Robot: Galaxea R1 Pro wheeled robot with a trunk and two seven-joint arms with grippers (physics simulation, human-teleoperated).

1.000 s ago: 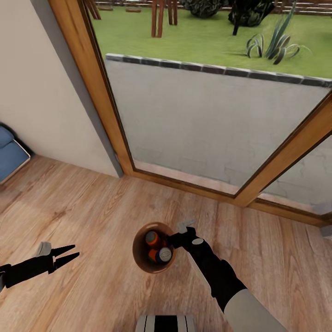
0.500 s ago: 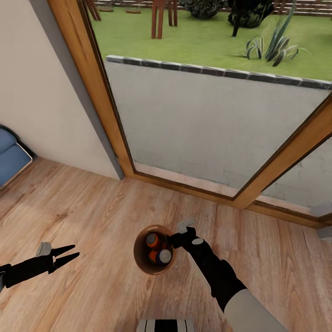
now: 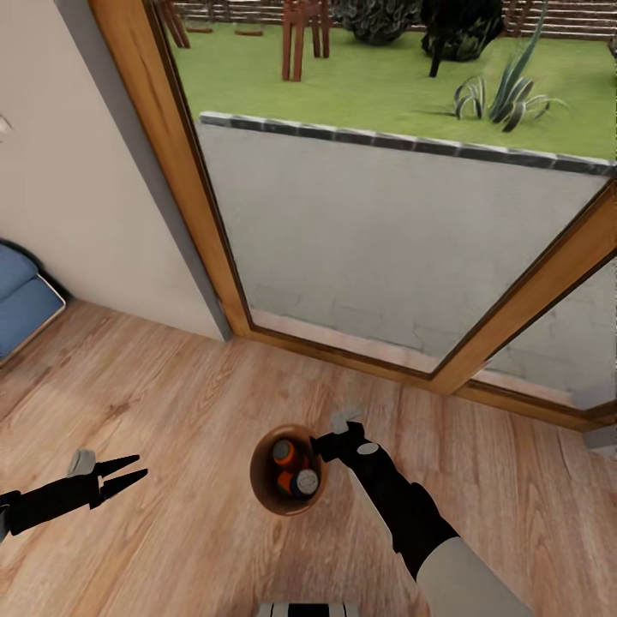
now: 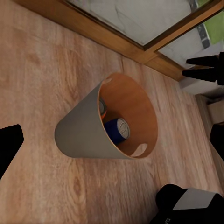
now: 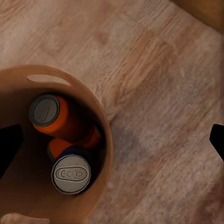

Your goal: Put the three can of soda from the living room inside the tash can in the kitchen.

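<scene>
Everything in the head view has slid slightly as the camera shifts, while the right gripper (image 3: 324,443) stays open and empty over the rim of the tash can (image 3: 261,480). All three soda cans (image 5: 65,144), two orange and one dark blue, lie inside it. With its fingers apart and empty, the left gripper (image 3: 128,473) hangs over the light wood plank floor (image 3: 171,403), beside wood-framed glass doors (image 3: 214,248) and a blue sofa (image 3: 21,296).

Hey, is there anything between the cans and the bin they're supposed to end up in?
No, nothing visible. The cans already lie inside the bin: two orange and one blue, seen from above in the right wrist view. The right gripper is at the bin's rim.
</scene>
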